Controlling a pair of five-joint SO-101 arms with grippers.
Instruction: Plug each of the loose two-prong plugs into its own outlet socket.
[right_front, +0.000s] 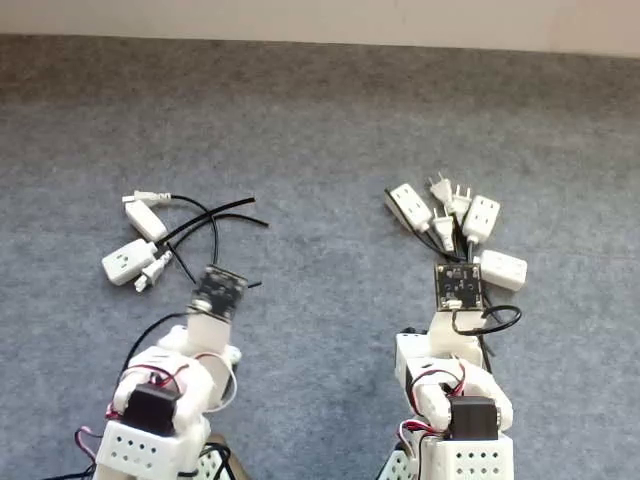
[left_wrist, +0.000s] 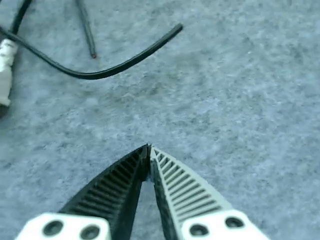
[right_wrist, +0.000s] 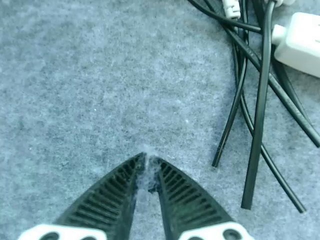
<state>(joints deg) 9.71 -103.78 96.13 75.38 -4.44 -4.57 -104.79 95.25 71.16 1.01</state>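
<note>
On fuzzy grey carpet (right_front: 320, 120), the ribbed left gripper (left_wrist: 149, 150) and right gripper (right_wrist: 148, 159) (both wedge-tipped) sit closed, empty.

Soft, even light falls over the grey carpeted table (right_front: 320, 120); the thin black cables (right_wrist: 257, 125) and white plastic sockets (right_front: 128, 262) cast only faint, short shadows.

The table (right_front: 320, 120) is mottled grey. Sockets (right_front: 128, 262) and plugs (right_front: 441, 187) are white, their cords (left_wrist: 100, 76) black. The left gripper (left_wrist: 149, 149) has one black ribbed finger and one white; the right gripper (right_wrist: 149, 159), both black.
</note>
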